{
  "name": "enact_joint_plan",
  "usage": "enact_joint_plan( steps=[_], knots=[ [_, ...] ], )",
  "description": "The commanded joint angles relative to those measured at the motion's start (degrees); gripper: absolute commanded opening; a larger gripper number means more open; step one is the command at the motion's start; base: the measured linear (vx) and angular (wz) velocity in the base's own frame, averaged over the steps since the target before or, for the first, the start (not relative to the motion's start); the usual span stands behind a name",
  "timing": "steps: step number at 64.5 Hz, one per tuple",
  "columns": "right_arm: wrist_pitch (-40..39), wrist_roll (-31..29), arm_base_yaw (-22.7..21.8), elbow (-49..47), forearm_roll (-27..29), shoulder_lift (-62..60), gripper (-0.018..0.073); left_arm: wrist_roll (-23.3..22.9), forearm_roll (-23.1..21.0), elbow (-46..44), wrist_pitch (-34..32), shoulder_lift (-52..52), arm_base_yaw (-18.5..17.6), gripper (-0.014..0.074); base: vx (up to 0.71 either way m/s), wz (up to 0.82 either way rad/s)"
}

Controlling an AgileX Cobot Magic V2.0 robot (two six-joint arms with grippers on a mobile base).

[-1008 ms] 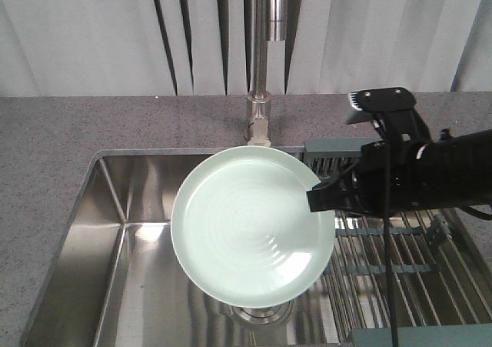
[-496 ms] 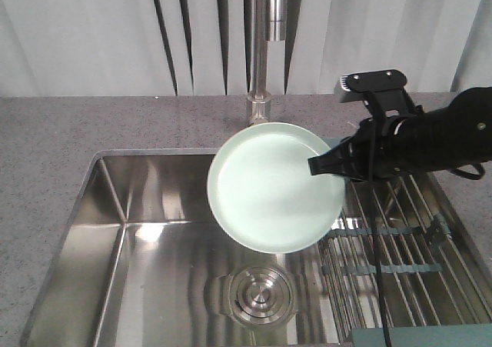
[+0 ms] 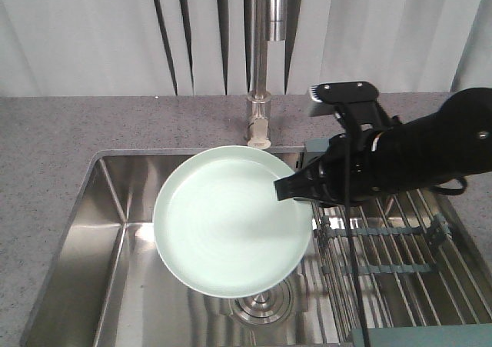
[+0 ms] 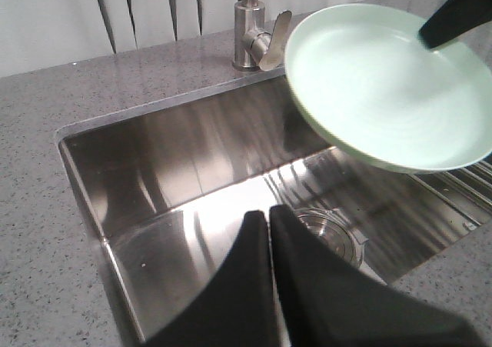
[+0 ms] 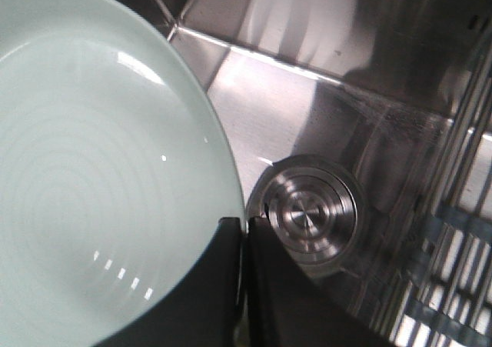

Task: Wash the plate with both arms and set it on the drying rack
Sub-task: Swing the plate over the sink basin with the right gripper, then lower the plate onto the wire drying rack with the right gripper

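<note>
Mint-green and glossy, the plate point(image 3: 231, 231) hangs over the middle of the steel sink point(image 3: 115, 208) in the front view, face up and tilted slightly, with the drain point(image 3: 261, 310) partly hidden under its near edge. Your right gripper point(image 3: 288, 187) is pinched on its right-hand rim. Half a second ago the plate was higher and further right, close under the faucet point(image 3: 261, 78) and beside the drying rack point(image 3: 384, 239). Now it has swung back left and lower, much as it sat a second ago. That back-and-forth looks like a rinsing or shaking pass, so I judge you are still washing, not yet racking. No water is visible from the spout.

From the left wrist, your left gripper point(image 4: 269, 231) has its black fingers pressed together with nothing between them. It is held high off the near side of the basin, well apart from the plate point(image 4: 384, 85) at upper right. The second arm is not touching the plate.

From the right wrist, the two fingers clamp the plate's rim edge-on, with the plate point(image 5: 100, 170) filling the left side and the drain point(image 5: 307, 212) just beyond the rim. The rack bars point(image 5: 446, 231) show at the right edge, empty as far as I can see. The grip covers only a small part of the rim, so quick swings could make the wet plate slip.
</note>
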Motion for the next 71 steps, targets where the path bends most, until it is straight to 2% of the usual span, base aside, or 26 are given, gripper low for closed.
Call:
enact_joint_plan(
  steps=[1,12,22,29,32,37,48,54,62,71],
  knots=[
    [-9.8,2.0,0.3,-2.7,0.6,2.2,-0.0001,0.0,-2.2,-1.3,-3.2,0.6,0.2,-0.0006,0.00,0.00],
    [-10.6,2.2,-4.8,-7.5,-0.9,5.7,-0.0001,0.0,-2.2,-1.3,-3.2,0.6,0.2,-0.0006,0.00,0.00],
    [-0.7,2.2,-9.5,-9.3,-5.7,3.4,-0.0001,0.0,-2.2,-1.3,-3.2,0.6,0.2,-0.0006,0.00,0.00],
    [7.5,3.0,-9.6,-9.1,-11.3,0.2,-0.0001,0.0,-2.2,-1.3,-3.2,0.6,0.2,-0.0006,0.00,0.00],
    [11.9,3.6,-8.8,-9.1,-11.2,-1.3,-0.0001,0.0,-2.2,-1.3,-3.2,0.6,0.2,-0.0006,0.00,0.00],
    [14.6,4.6,-6.4,-9.1,-10.6,-3.1,-0.0001,0.0,-2.2,-1.3,-3.2,0.6,0.2,-0.0006,0.00,0.00],
    [8.9,11.9,3.8,-9.1,-10.9,-2.3,-0.0001,0.0,-2.2,-1.3,-3.2,0.6,0.2,-0.0006,0.00,0.00],
    [2.1,13.9,6.8,-9.4,-11.1,1.3,-0.0001,0.0,-2.2,-1.3,-3.2,0.6,0.2,-0.0006,0.00,0.00],
    [-4.3,14.9,5.5,-11.3,-11.5,5.9,-0.0001,0.0,-2.2,-1.3,-3.2,0.6,0.2,-0.0006,0.00,0.00],
    [-2.5,14.7,-0.7,-14.0,-13.2,7.7,-0.0001,0.0,-2.2,-1.3,-3.2,0.6,0.2,-0.0006,0.00,0.00]
  ],
)
